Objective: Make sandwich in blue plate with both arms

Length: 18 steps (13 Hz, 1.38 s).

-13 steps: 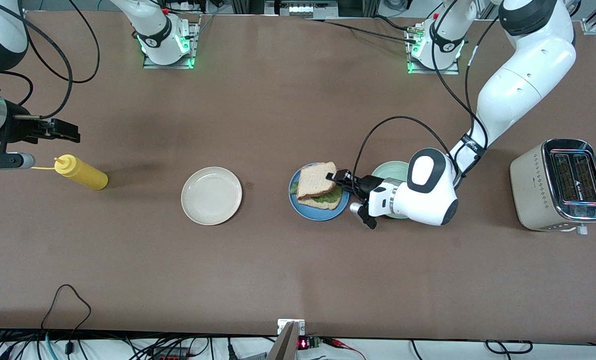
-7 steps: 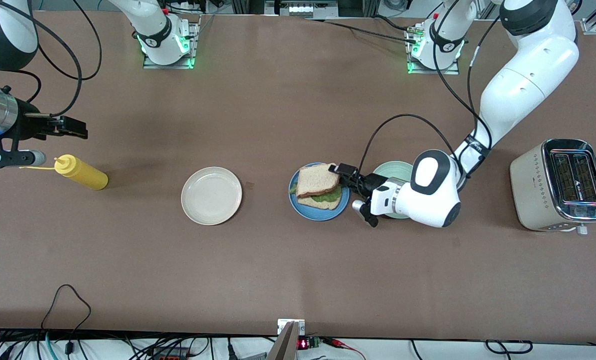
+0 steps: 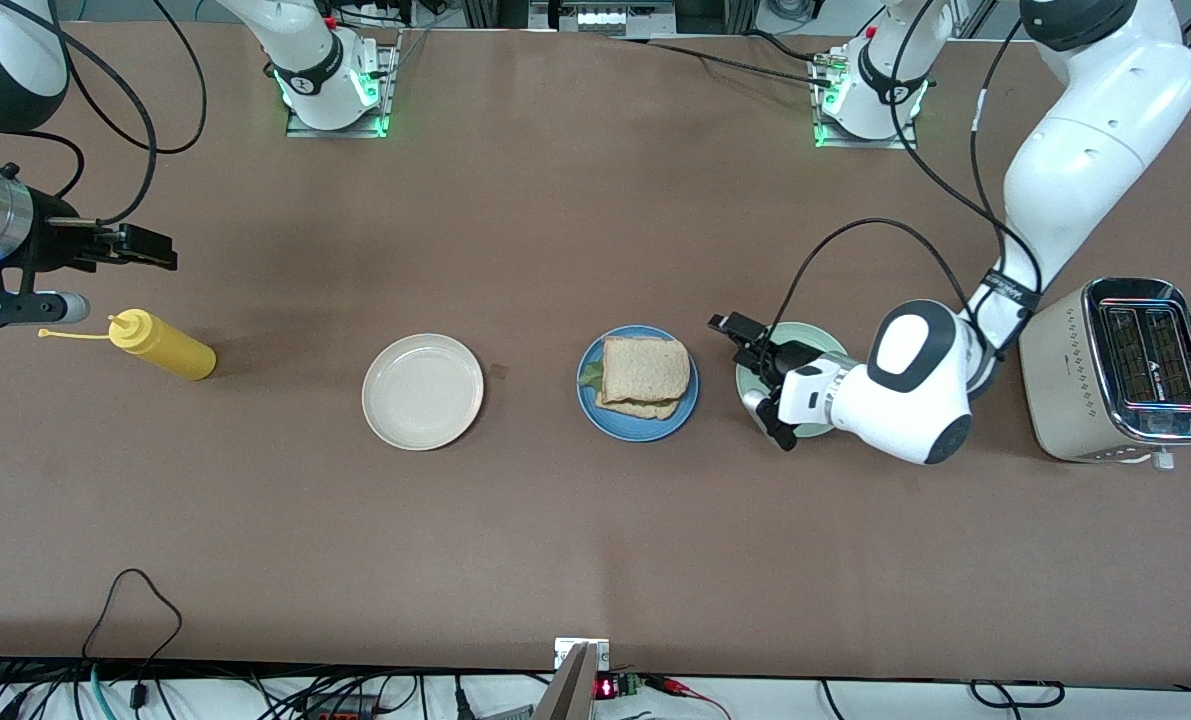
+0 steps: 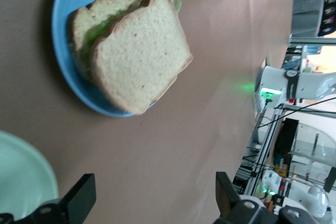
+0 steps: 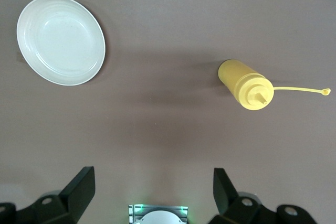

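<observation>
Sandwich (image 3: 643,377) stacked on blue plate (image 3: 638,435) at mid-table, top slice sitting nearly square on the lower one, lettuce edge peeking out at nine o'clock as the front camera sees it

Left gripper (image 4: 152,198) low over mint-green plate (image 3: 800,332), at three o'clock of the blue plate, jaws spread wide and holding nothing. Right gripper (image 3: 150,250) waiting over the table at the right arm's end, at eleven o'clock of the mustard bottle (image 3: 165,346), jaws likewise wide and empty

Step in hand, as judged: clearing the left gripper away from the finished stack. To do it well:
- lift upward first, then swing toward the toaster (image 3: 1115,370) at three o'clock, so no finger drags across the top slice
- keep the jaws wide until well clear
- mind the mint-green plate rim just below the wrist, light enough to skid if nudged
- leave the top slice alone, any small overhang not worth a second grip

Surface: brown matte table (image 3: 595,550), cream-white plate (image 3: 370,400) at nine o'clock of the blue one. Room: arm bases lit green at twelve o'clock, black cables trailing along the six o'clock edge
</observation>
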### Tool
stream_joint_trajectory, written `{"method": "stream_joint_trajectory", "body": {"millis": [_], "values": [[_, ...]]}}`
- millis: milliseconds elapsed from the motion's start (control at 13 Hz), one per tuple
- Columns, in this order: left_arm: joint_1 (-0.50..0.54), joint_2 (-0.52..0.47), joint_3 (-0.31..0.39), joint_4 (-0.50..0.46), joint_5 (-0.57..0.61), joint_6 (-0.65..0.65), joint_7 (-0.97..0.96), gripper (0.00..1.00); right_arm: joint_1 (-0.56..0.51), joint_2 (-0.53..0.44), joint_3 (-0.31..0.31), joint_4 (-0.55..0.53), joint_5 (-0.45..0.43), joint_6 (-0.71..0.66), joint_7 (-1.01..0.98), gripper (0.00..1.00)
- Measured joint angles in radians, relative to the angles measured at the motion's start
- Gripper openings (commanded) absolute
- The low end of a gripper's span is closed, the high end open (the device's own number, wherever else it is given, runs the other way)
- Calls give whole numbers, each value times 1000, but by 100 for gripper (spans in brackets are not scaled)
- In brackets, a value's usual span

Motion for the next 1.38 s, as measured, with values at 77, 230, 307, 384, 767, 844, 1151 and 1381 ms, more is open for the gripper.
{"method": "stream_joint_trajectory", "body": {"millis": [77,230,307,384,767,844,1151,1381], "values": [[16,-23,0,6,42,-42,-3,100,0,0,0,0,0,1,0,100],[39,-78,0,26,134,-137,-21,100,0,0,0,-1,0,4,0,100],[43,-110,0,39,182,-179,-39,100,0,0,0,-1,0,9,0,100],[43,-148,-1,49,230,-215,-64,100,0,0,0,-2,0,16,0,100],[31,-351,-7,64,341,-363,-243,100,0,0,-1,-3,12,39,0,100],[31,-375,-7,70,343,-381,-259,100,-1,0,-1,-4,17,39,0,100],[25,-407,-2,150,402,-442,-273,100,-2,0,-6,-6,21,42,-2,100],[-73,-499,155,187,377,-441,-276,100,-2,1,-6,-7,21,53,-12,100]]}}
